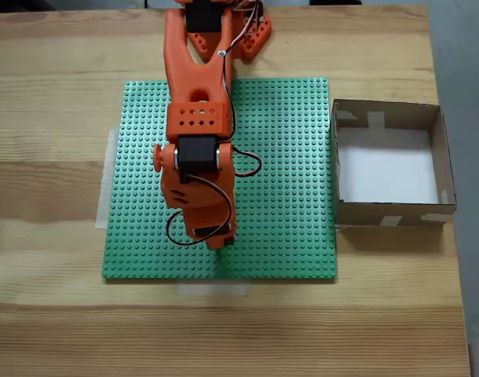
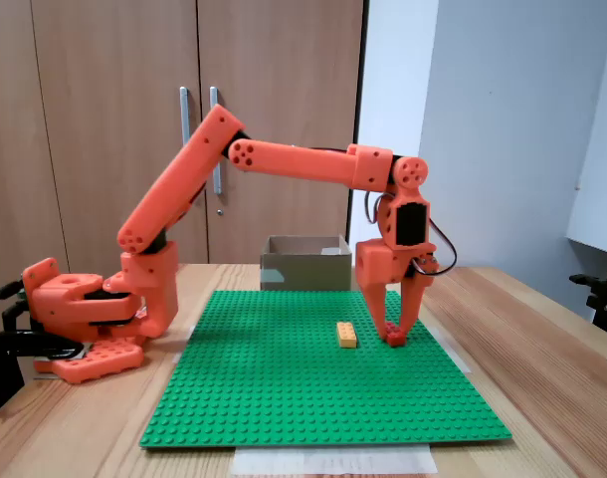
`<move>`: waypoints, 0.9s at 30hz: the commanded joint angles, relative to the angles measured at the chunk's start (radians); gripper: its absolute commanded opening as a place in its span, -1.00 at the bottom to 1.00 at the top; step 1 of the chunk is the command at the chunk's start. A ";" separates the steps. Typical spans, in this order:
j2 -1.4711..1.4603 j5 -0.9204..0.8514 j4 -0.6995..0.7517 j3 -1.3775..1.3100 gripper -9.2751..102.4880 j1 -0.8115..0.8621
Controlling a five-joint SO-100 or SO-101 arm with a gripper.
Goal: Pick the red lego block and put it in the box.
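in a fixed view the gripper (image 2: 394,331) points straight down, fingers closed around the red lego block (image 2: 395,339) on the green baseplate (image 2: 284,398), clamping it; the box (image 2: 305,262) waits beyond.

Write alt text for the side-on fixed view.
An orange robot arm reaches down so its gripper straddles a small red brick on a green studded baseplate. An orange-yellow brick lies just left of it, and a cardboard box sits behind.
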 commanded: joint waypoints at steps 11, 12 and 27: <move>0.172 -0.012 0.012 0.031 -0.77 0.034; 0.187 -0.012 0.011 0.038 -0.77 0.034; 0.462 -0.009 -0.009 0.198 -0.77 -0.009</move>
